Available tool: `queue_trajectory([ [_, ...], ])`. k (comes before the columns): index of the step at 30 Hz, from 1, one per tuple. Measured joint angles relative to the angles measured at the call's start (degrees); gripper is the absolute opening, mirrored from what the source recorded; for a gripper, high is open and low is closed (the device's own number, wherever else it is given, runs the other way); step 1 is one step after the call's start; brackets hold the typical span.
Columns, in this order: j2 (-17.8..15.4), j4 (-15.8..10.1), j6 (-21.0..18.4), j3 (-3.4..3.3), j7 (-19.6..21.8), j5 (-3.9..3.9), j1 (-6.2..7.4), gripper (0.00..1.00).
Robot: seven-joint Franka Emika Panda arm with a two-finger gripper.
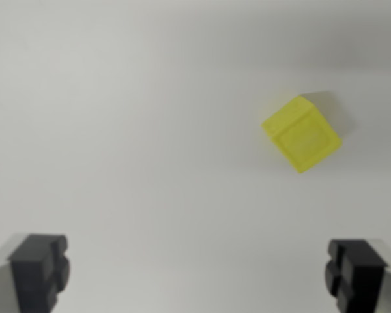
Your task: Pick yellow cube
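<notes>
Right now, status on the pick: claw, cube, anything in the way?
Claw open, holding nothing. Yellow cube on the white surface, up and toward the wrist view's right, untouched. Nothing in the way.

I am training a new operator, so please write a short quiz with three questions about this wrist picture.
1. True or false: the gripper holds the cube.
2. On which side of the wrist view is the cube? A) left B) right C) centre
3. Fill in: the cube lies on a plain ____ surface.

Key: 1. False; the fingers are wide apart and the cube lies clear of them. 2. B. 3. White.
</notes>
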Motion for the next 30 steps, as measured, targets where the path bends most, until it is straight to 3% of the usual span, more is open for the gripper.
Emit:
queue_trajectory([
  [7, -0.08, -0.31, 0.32, 0.00, -0.62, 0.00, -0.11, 1.00],
  [30, 1.26, -4.51, 6.66, 0.00, -9.38, -0.17, -1.99, 1.00],
])
